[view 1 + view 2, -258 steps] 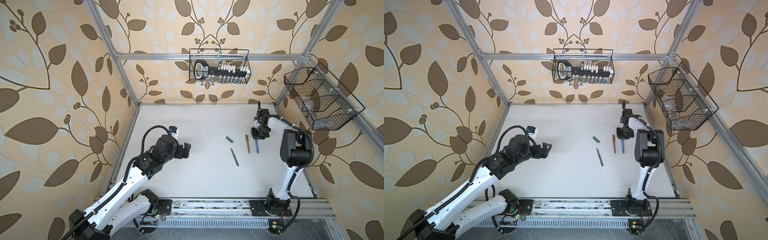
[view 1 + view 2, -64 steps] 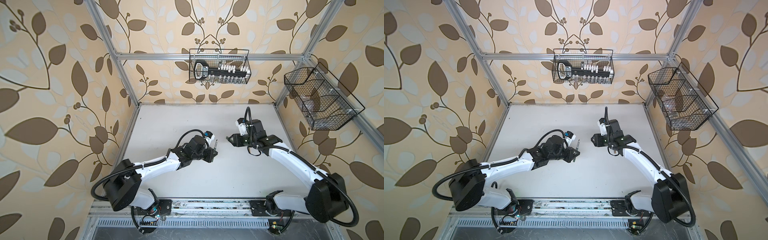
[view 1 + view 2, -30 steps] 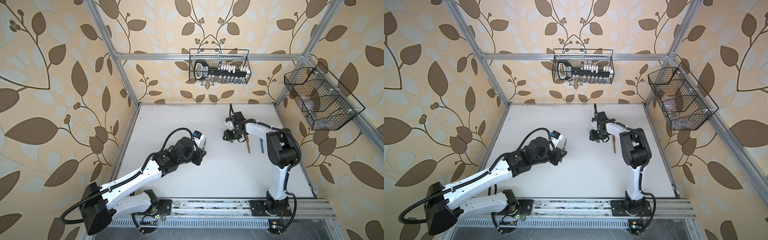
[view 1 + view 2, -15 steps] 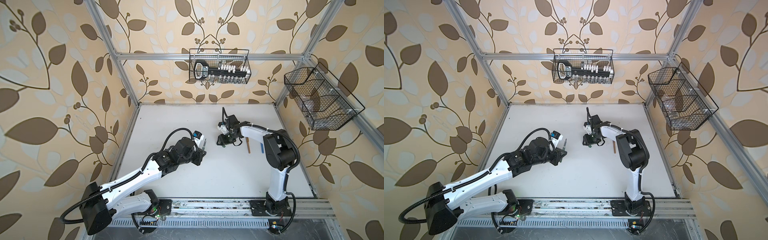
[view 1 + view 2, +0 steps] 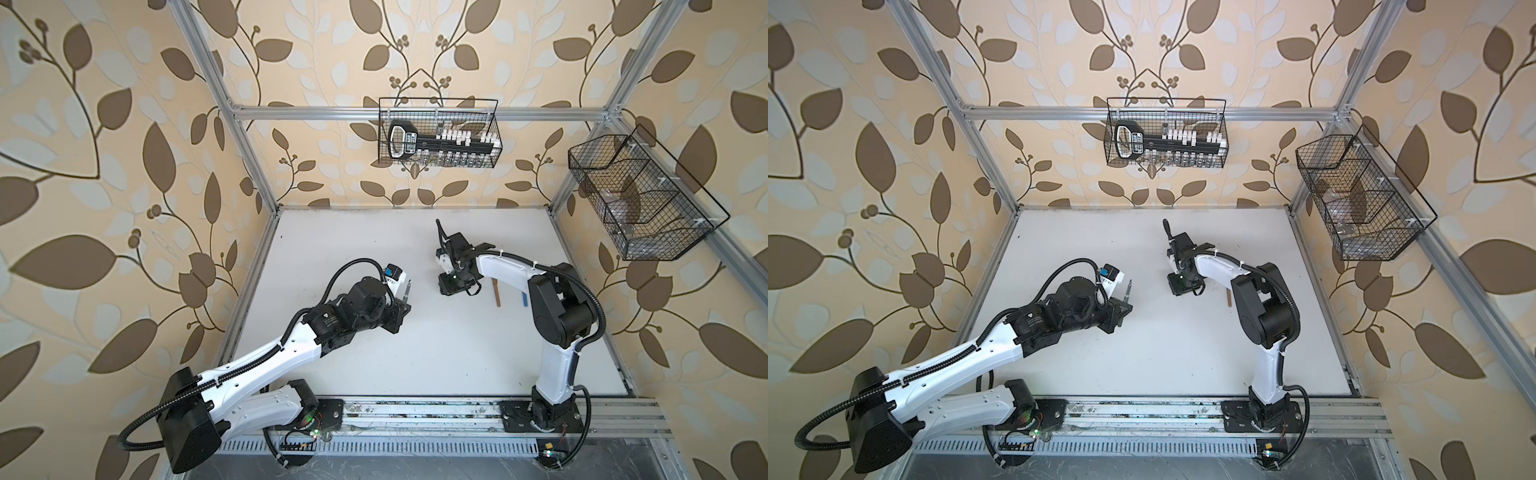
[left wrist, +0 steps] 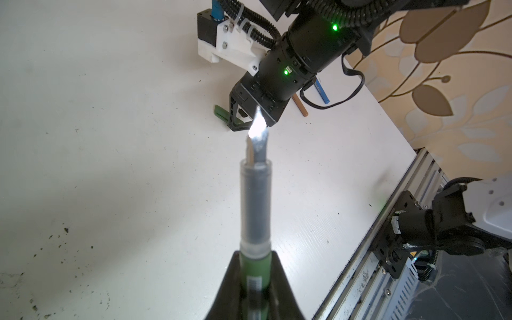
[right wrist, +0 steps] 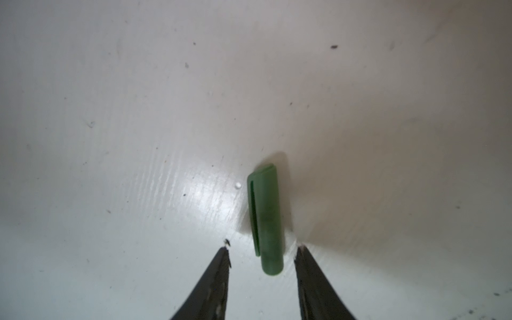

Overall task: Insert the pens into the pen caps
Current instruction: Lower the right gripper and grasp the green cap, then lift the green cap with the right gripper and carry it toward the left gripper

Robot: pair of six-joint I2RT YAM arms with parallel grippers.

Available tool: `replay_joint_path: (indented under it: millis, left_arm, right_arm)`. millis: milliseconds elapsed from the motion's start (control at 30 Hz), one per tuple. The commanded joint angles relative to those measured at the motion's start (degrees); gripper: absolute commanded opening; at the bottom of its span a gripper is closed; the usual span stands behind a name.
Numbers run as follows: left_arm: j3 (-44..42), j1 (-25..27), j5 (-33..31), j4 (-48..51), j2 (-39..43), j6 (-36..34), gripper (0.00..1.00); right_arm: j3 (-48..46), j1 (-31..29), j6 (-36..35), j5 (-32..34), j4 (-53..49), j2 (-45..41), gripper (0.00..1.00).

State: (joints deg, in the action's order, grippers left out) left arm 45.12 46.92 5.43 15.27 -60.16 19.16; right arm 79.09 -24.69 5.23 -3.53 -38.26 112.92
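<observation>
Right now the green cap lies flat on the white table. My right gripper hangs over it with its jaws apart, one on each side of the cap's near end and neither touching it. The green pen is clamped by its barrel in my left gripper, its bare tip aimed toward the right gripper. In both top views the two grippers sit near the middle of the frame, the left one lower and further left. Right of them lie the tan-brown pen and the blue pen; I cannot tell whether these are capped. By my reckoning the green cap is not yet gripped, so lifting, aligning and pushing it on all remain.
</observation>
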Motion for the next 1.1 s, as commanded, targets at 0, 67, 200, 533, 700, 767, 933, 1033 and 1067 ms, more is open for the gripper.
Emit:
replay_joint_path:
  millis: [0,67,200,533,700,767,933,1033,1067]
  left_arm:
    - [-0.14,0.46,-1.19,-0.64,1.55,-0.80,0.15]
    - [-0.12,0.41,-1.32,-0.52,1.79,-0.79,0.15]
    - [-0.12,0.45,-1.44,-0.41,1.98,-0.86,0.15]
    - [0.23,0.43,-1.21,-0.37,1.36,-1.10,0.15]
    - [0.27,0.40,-1.12,-0.41,1.27,-1.06,0.15]
    - [0.08,0.45,-1.13,-0.62,1.27,-1.15,0.15]
    - [0.23,0.39,-0.96,-0.69,1.01,-1.38,0.15]
    - [0.07,0.41,-1.05,-0.62,1.01,-1.48,0.15]
    - [0.05,0.45,-1.10,-0.59,1.01,-1.53,0.15]
  right_arm:
    - [3.68,-0.39,-2.84,3.03,-3.43,2.77,0.41]
    - [4.68,-1.01,-3.62,2.84,-4.04,3.72,0.41]
    - [6.46,-1.68,-4.75,3.20,-5.76,6.01,0.41]
    - [5.83,-1.53,-6.37,4.19,-7.66,7.85,0.38]
    - [4.81,-1.51,-5.92,5.45,-7.05,7.88,0.30]
    - [4.46,-1.17,-5.54,4.83,-6.36,7.53,0.27]
    - [4.31,-0.65,-5.15,2.58,-4.94,7.20,0.21]
    - [4.19,-0.63,-5.15,1.92,-4.92,6.71,0.17]
    - [3.98,-0.63,-5.15,1.19,-4.73,6.32,0.15]
